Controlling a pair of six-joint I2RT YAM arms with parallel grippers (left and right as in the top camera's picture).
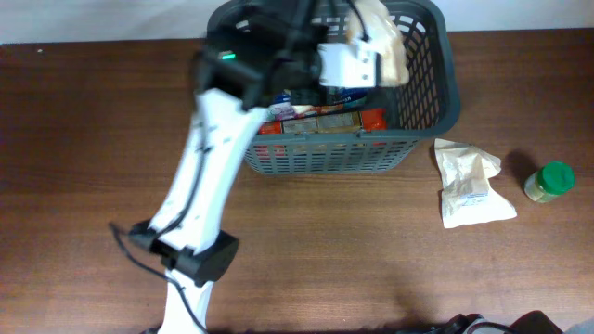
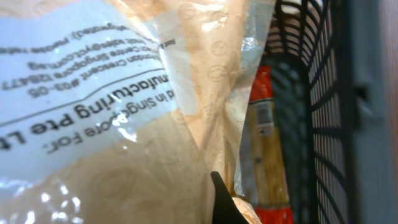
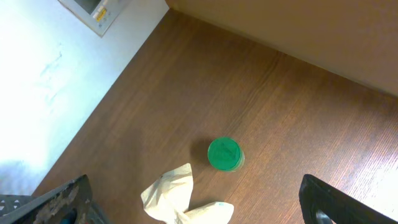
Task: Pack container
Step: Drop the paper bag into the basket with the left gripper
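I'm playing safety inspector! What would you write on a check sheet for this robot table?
Surface: brown wooden table, no spills seen.
Job's things: grey basket holds red and orange packets; beige packet held over it; crumpled white packet and green-lidded jar sit outside, right of the basket, apart.
Clutter: nothing seen.
Pincers: left pincer shut on the beige packet; right pincer open, empty, above the table.
Cables: black cable loops by the left arm's base.
Surroundings: pale surface beyond the table's edge; a grey frame with a yellow label and a brown panel also seen.

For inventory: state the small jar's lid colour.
Bright green, the small round jar's lid; clearest in the right wrist view.
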